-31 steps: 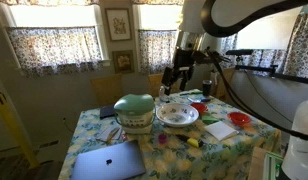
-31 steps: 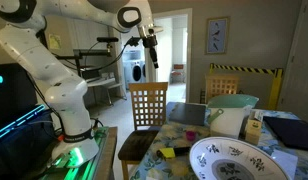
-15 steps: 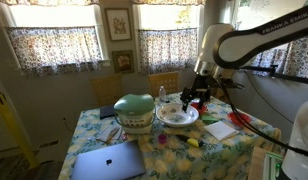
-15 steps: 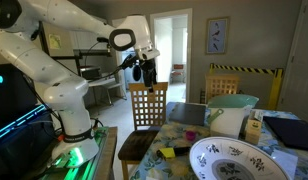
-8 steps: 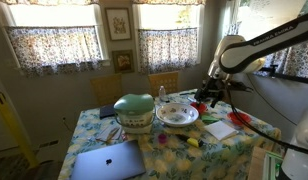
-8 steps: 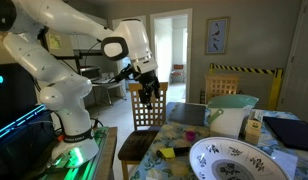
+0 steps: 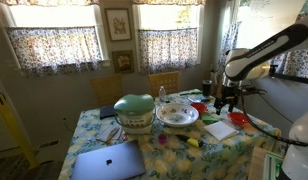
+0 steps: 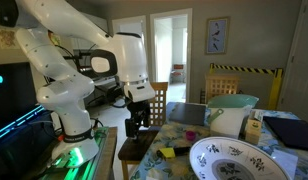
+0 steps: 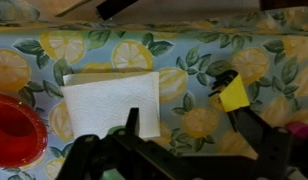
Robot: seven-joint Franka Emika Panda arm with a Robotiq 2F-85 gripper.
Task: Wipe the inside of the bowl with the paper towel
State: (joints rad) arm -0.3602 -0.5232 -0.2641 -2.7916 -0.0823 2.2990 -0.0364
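Wrist view, nearest first: dark gripper (image 9: 174,145) filling the bottom of the picture, jaws spread wide, nothing between them. Just past the fingers, the paper towel (image 9: 112,103), lying flat and square on the lemon-print tablecloth (image 9: 194,60), not touched by either finger. Beside the towel on one side, part of a small red dish (image 9: 14,130); on the other side, a black piece with a yellow tip (image 9: 232,95), hard to tell whether part of the finger or a loose thing

In an exterior view, at the near corner of the worktop, a grey laptop (image 7: 109,160) lying closed. Further in, toward the middle, a pale green lidded pot (image 7: 134,110), and just beside it the bowl (image 7: 177,113), upright, speckled inside. Near the side edge beyond the bowl, the paper towel (image 7: 219,130) and the red dish (image 7: 239,120), close together, well apart from the bowl's rim. Above that edge, the gripper (image 7: 226,101), pointing down and clear of the table. At the far edge, a wooden chair (image 7: 164,82)

In an exterior view from the opposite end, the bowl (image 8: 234,158) closest to the lens, the green pot (image 8: 229,115) behind it, then the chair (image 8: 149,105) and the gripper (image 8: 136,122) hanging with jaws apart, empty
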